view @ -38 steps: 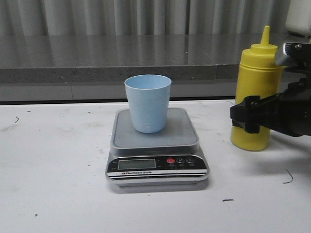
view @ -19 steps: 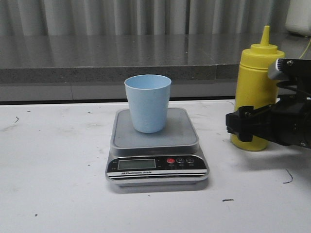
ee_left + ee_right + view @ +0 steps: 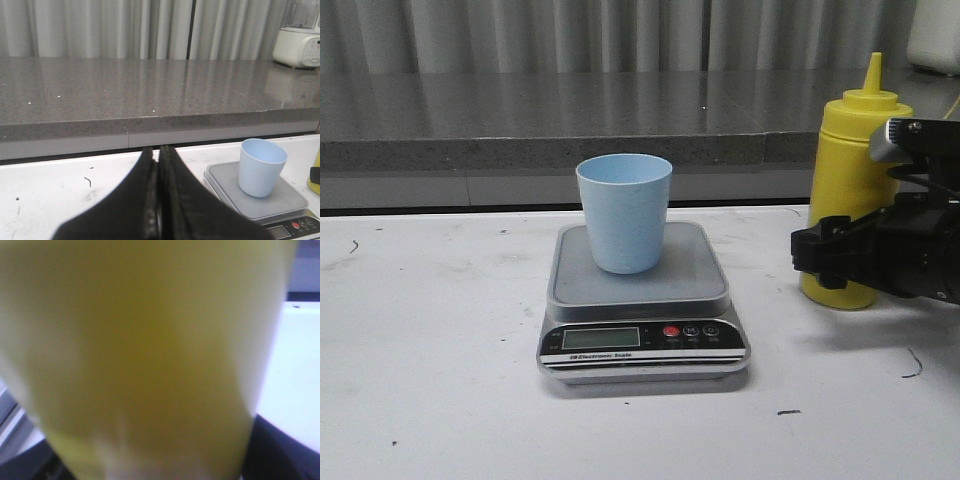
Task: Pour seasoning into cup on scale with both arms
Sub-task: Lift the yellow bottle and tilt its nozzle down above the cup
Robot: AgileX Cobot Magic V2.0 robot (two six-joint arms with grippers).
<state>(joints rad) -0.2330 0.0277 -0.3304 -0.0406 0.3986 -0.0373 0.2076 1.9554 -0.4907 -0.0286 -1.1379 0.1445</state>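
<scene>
The pale blue cup [image 3: 624,212] stands upright on the silver scale [image 3: 692,272] in the middle of the white table. At the right stands the yellow seasoning [image 3: 850,150] bottle, upright, base near the tabletop. My right gripper [image 3: 826,253] reaches in from the right and is shut round the bottle's lower half. In the right wrist view the seasoning [image 3: 145,355] fills the picture, with dark fingers [image 3: 282,452] on both sides of it. My left gripper [image 3: 158,154] is shut and empty, left of the cup [image 3: 261,167] and scale [image 3: 282,201]. It does not show in the front view.
A grey stone ledge [image 3: 570,130] runs along the back of the table under pale curtains. A white appliance [image 3: 300,40] sits on it at the far right. Small dark marks dot the tabletop.
The right gripper and the seasoning bottle have shifted slightly to the right. The cup and scale have not moved.
</scene>
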